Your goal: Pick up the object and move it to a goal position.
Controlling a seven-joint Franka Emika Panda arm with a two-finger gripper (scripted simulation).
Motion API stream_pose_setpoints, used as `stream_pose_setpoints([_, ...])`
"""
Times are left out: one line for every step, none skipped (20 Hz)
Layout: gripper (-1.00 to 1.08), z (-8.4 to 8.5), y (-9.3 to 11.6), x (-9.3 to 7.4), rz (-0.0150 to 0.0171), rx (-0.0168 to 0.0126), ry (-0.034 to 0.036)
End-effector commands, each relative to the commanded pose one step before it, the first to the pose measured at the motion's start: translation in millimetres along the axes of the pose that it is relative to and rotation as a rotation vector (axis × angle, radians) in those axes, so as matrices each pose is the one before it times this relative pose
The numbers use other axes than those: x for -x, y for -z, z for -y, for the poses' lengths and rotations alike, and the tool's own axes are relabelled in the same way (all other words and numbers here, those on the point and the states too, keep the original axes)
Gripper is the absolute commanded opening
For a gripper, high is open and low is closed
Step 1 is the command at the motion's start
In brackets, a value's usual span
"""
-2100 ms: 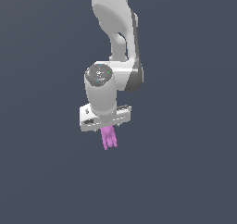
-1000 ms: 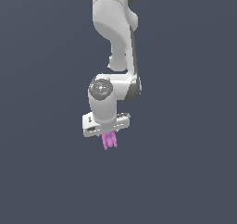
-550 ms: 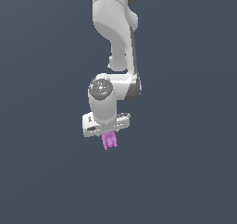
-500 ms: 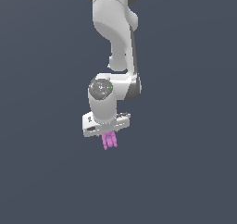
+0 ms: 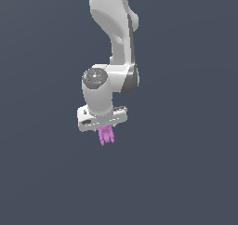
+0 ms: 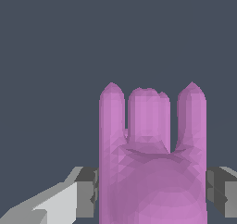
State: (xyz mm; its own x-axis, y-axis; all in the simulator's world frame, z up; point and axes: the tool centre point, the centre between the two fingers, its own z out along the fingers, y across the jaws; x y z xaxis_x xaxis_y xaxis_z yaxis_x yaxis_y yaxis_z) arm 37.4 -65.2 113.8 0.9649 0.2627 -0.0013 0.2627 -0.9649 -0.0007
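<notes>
Since the first frame the arm has dropped a bit and swung slightly toward the exterior view's left; over the last half second, it has risen a little and moved slightly left. Exterior view: gripper clamped on the pink-purple object, which hangs below the white hand, prongs down, against plain dark grey background. Wrist view: object fills the gap between both fingers, touching each pad; three short rounded prongs point away from the hand, lumpy faceted body.

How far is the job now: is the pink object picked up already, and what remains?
Done: the claw has picked up the pink object, which hangs from it, prongs down, touching nothing else. In hand: carrying it. Left: bringing it to the goal, which no view shows.
</notes>
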Motion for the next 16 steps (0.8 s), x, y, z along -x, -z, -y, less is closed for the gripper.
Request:
stream_pose_setpoints([-1.00,-5.93,15.75,7.60,-0.00129,0.00062,-0.00054])
stream_pose_setpoints([-1.00,-2.66,7.28,3.73,0.00000,0.00000,0.00000])
stream_pose_setpoints([-1.00,-2.88,7.89,4.03,0.00000,0.00000,0.00000])
stream_pose_setpoints([-1.00,-3.23,8.35,4.35,0.00009,-0.00047,-0.00011])
stream_pose_setpoints([-1.00,-3.31,9.10,4.63,0.00000,0.00000,0.00000])
stream_pose_setpoints([-1.00,-3.50,9.63,4.88,0.00000,0.00000,0.00000])
stream_pose_setpoints([-1.00,-3.67,10.11,5.10,0.00000,0.00000,0.00000])
stream_pose_setpoints([-1.00,-3.91,10.60,5.36,-0.00027,-0.00040,-0.00002])
stream_pose_setpoints([-1.00,-3.91,10.81,5.42,0.00000,0.00000,0.00000])
stream_pose_setpoints([-1.00,-3.92,10.83,5.40,0.00000,0.00000,0.00000])
stream_pose_setpoints([-1.00,-4.01,10.87,5.44,-0.00025,-0.00042,0.00000])
stream_pose_setpoints([-1.00,-3.92,10.85,5.37,0.00000,0.00000,0.00000])
stream_pose_setpoints([-1.00,-4.01,10.88,5.41,-0.00026,-0.00041,0.00001])
stream_pose_setpoints([-1.00,-3.92,10.85,5.32,0.00000,0.00000,0.00000])
stream_pose_setpoints([-1.00,-3.92,10.84,5.30,0.00000,0.00000,0.00000])
stream_pose_setpoints([-1.00,-4.02,10.86,5.33,-0.00028,-0.00040,0.00002])
